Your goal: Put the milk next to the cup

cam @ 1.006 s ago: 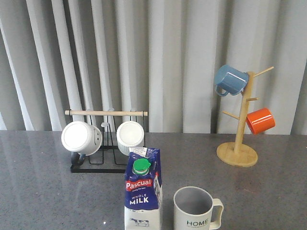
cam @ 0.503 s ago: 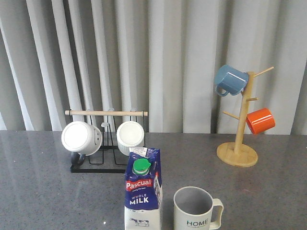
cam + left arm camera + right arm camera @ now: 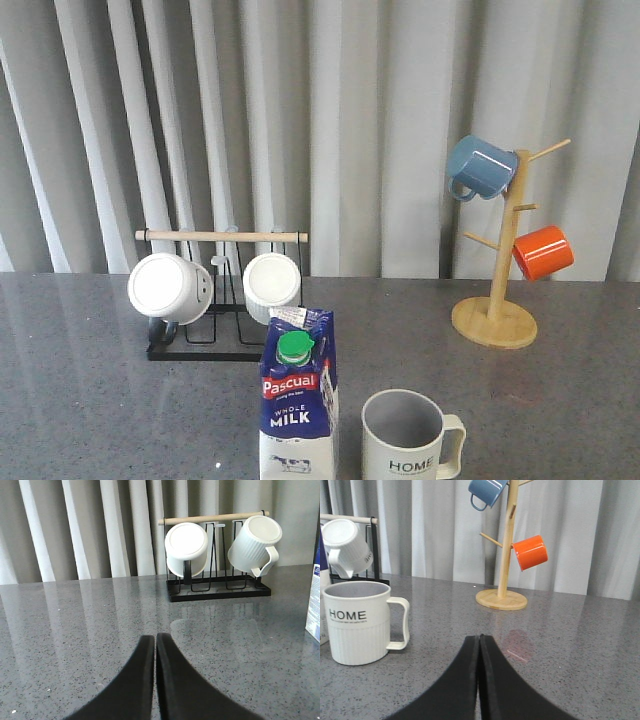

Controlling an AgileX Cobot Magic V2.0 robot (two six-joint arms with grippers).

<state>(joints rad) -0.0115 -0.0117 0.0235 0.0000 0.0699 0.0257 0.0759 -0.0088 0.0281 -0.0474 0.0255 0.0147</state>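
Polished stone, glazed mugs, bare wood

The desk [image 3: 90, 400] shows a speckled grey stone-look top, glossy enough to mirror the curtain; the milk [image 3: 298, 400] is printed carton board with a slight sheen and a smooth green plastic cap [image 3: 295, 346]. The cup [image 3: 357, 622] looks smooth and slightly glossy, ceramic by its look. Blue mug [image 3: 480, 167] and orange mug [image 3: 543, 251] gleam like enamel on a pale bare-wood tree [image 3: 497, 290]. White mugs [image 3: 186, 548] hang on thin black wire rack [image 3: 220, 591] with a wooden rod. Cloth curtain [image 3: 380, 120], matt. Left pincer [image 3: 154, 680] and right pincer [image 3: 479, 680]: smooth black, faint sheen.
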